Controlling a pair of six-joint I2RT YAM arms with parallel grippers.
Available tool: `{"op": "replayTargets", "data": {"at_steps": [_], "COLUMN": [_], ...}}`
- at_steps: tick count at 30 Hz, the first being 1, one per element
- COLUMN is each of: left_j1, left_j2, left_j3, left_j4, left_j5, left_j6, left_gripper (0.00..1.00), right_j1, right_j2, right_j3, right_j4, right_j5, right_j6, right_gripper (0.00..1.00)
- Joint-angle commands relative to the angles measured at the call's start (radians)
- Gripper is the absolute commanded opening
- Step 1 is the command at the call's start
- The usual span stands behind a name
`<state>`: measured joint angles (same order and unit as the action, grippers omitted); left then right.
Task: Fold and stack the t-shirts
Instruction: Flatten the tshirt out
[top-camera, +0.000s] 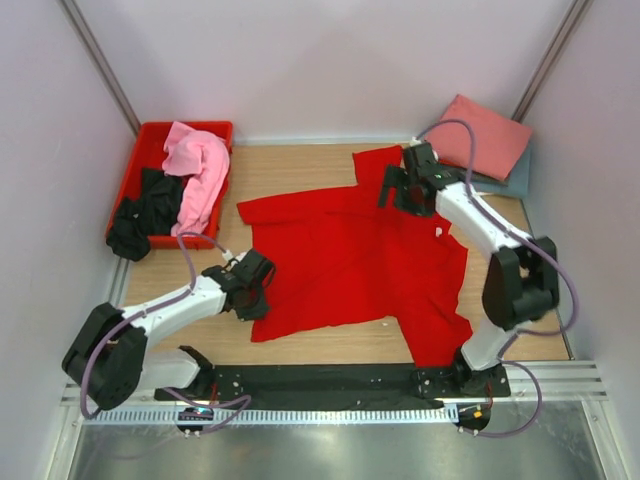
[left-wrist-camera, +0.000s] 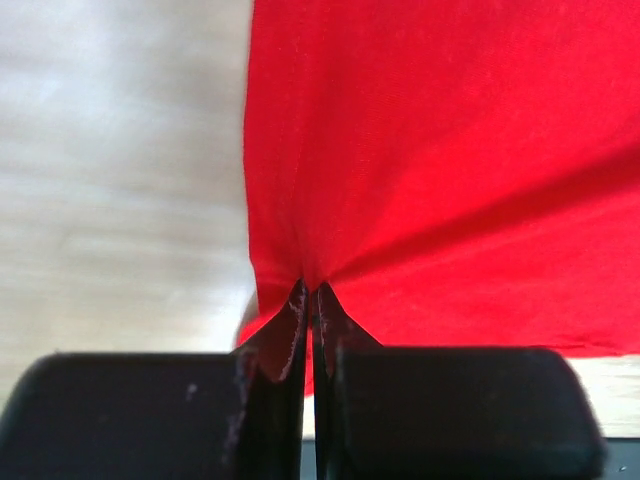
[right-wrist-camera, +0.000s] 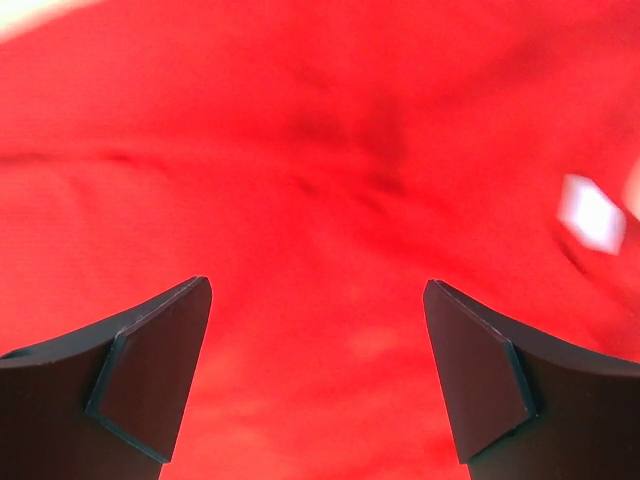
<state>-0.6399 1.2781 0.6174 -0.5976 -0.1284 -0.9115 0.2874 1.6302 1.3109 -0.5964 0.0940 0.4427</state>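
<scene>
A bright red t-shirt (top-camera: 350, 260) lies spread across the middle of the wooden table (top-camera: 300, 165). My left gripper (top-camera: 265, 284) sits at the shirt's left edge, shut on a pinch of the cloth. In the left wrist view the red shirt (left-wrist-camera: 450, 150) puckers into the closed left gripper (left-wrist-camera: 311, 292). My right gripper (top-camera: 398, 192) hovers over the shirt's upper right part, near the far sleeve. The right wrist view shows that right gripper (right-wrist-camera: 317, 300) open, with red shirt cloth (right-wrist-camera: 320, 150) below and nothing between the fingers.
A red crate (top-camera: 150, 140) at the back left holds a light pink shirt (top-camera: 195, 165) and a black shirt (top-camera: 145, 210) that hangs over its rim. A folded salmon pink shirt (top-camera: 485, 135) lies on a grey-blue one (top-camera: 515, 180) at the back right.
</scene>
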Motion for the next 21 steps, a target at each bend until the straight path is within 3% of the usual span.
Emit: {"op": "replayTargets", "data": {"at_steps": [1,7,12,21], "left_j1": [-0.006,-0.007,-0.006,0.064], "left_j2": [-0.109,-0.212,-0.168,-0.086], "left_j3": [-0.028,-0.039,-0.001,0.053], "left_j4": [-0.149,-0.217,-0.254,-0.228], "left_j5": [-0.072,-0.119,-0.184,-0.188], "left_j6": [-0.089,-0.153,-0.136,-0.069], "left_gripper": [0.00,0.03,0.02,0.01], "right_j1": [0.062,0.099,0.093,0.035], "right_j2": [0.202,0.608,0.888,1.053], "right_j3": [0.233,0.672,1.055,1.156], "right_j4": [0.021,-0.101,-0.249,-0.163], "right_j5": [-0.059,-0.024,0.024,0.052], "right_j6": [-0.035,-0.065,-0.114,-0.084], "right_gripper": [0.93,0.93,0.93,0.96]}}
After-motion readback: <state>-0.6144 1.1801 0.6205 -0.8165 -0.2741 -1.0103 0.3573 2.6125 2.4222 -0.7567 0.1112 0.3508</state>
